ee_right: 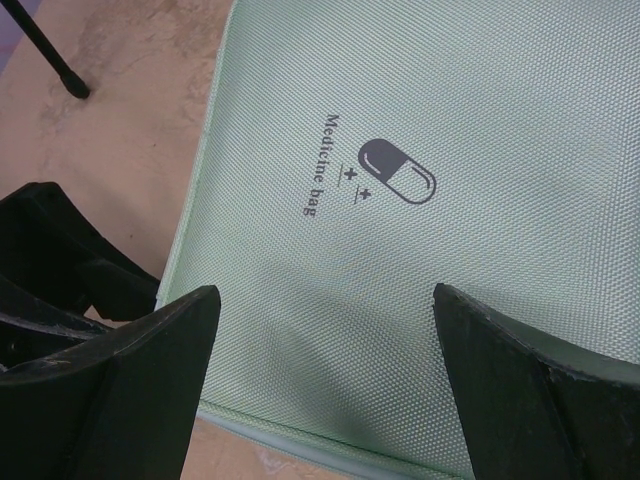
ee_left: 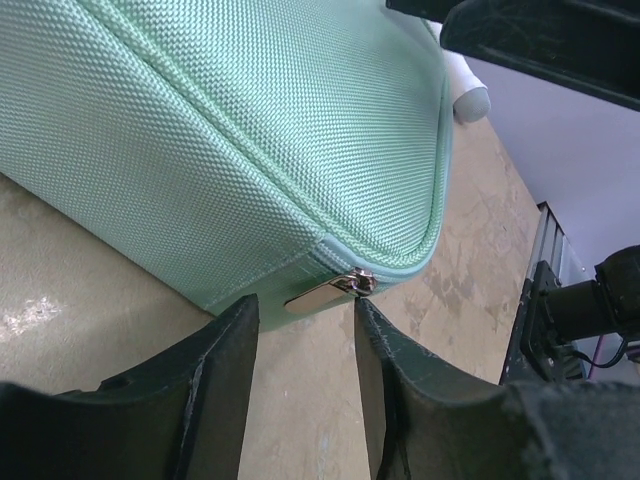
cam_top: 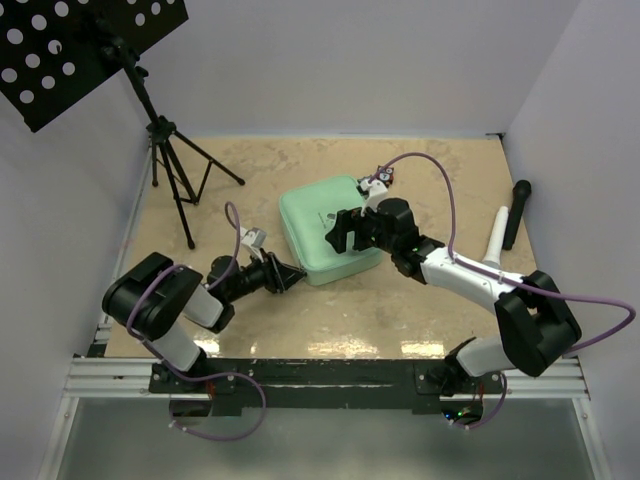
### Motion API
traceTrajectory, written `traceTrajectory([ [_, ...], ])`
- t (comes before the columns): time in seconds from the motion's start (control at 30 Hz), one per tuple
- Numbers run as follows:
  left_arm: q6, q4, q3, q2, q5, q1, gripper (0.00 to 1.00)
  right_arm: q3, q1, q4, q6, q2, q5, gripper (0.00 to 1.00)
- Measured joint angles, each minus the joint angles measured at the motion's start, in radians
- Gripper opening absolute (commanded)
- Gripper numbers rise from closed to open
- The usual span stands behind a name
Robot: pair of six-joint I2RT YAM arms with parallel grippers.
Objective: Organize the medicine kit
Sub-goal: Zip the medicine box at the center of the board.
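The medicine kit (cam_top: 318, 232), a mint-green zip case, lies closed on the tan table. In the left wrist view its near corner (ee_left: 250, 130) fills the frame, and the silver zipper pull (ee_left: 322, 293) hangs at that corner. My left gripper (ee_left: 306, 303) is open, its tips just short of the pull, with nothing clamped between them. My right gripper (ee_right: 325, 300) hovers wide open over the lid (ee_right: 480, 250), just below the printed pill mark (ee_right: 397, 171). From above, the right gripper (cam_top: 342, 232) hangs over the kit's near right part and the left gripper (cam_top: 297, 275) sits at its near left corner.
A black tripod stand (cam_top: 175, 175) holding a perforated plate stands at the back left. A black stick-like object (cam_top: 518, 212) and a white tube (cam_top: 495, 238) lie by the right wall. Walls close in three sides of the table.
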Motion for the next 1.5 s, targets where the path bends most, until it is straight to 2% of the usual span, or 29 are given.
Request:
traceTrajectory([
  [0.5,0.001,-0.015,0.062,0.027,0.059,0.0,0.39,-0.011,0.0,-0.005,0.0,0.0,0.0,0.93],
  [0.93,0.0,-0.022,0.085,0.041,0.083,0.0,0.24,-0.011,0.0,-0.005,0.0,0.0,0.0,0.92],
  [1.4,-0.007,-0.021,0.089,0.05,0.111,0.0,0.0,-0.011,0.0,-0.005,0.0,0.0,0.0,0.93],
  [1.5,-0.007,-0.019,0.089,0.05,0.119,0.0,0.0,-0.011,0.0,-0.005,0.0,0.0,0.0,0.92],
])
